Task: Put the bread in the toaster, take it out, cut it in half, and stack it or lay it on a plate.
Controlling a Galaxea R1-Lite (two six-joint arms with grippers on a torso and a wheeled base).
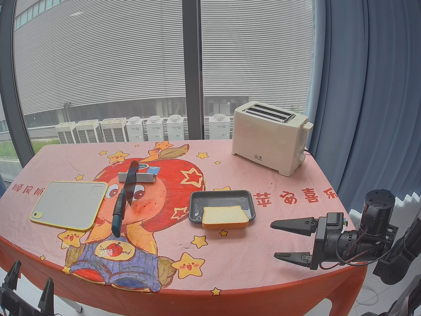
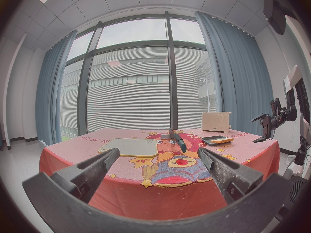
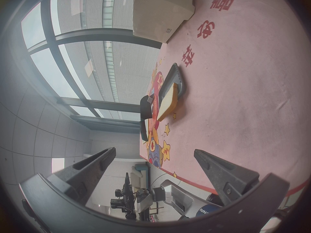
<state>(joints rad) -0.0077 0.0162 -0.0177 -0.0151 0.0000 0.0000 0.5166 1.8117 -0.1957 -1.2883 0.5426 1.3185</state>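
Observation:
A slice of bread [image 1: 224, 217] [image 2: 222, 140] [image 3: 168, 101] leans on the front rim of a dark plate [image 1: 222, 199] [image 2: 215, 138] [image 3: 174, 77] at the table's middle right. The cream toaster [image 1: 269, 136] [image 2: 215, 121] [image 3: 162, 10] stands at the back right, its slots empty. A knife [image 1: 123, 196] [image 2: 177, 139] with a teal handle rests with its blade on a small block, left of the plate. A cutting board [image 1: 70, 204] [image 2: 131, 147] lies at the left. My right gripper [image 1: 293, 241] [image 3: 155, 159] is open, level with the table's front right, right of the bread. My left gripper [image 1: 27, 281] [image 2: 158, 160] is open below the front left edge.
The table carries a pink cartoon cloth [image 1: 245, 260]. A window and its dark post [image 1: 192, 58] rise behind it, and blue curtains [image 1: 368, 88] hang at the right. The small block [image 1: 137, 177] under the blade lies behind the knife's handle.

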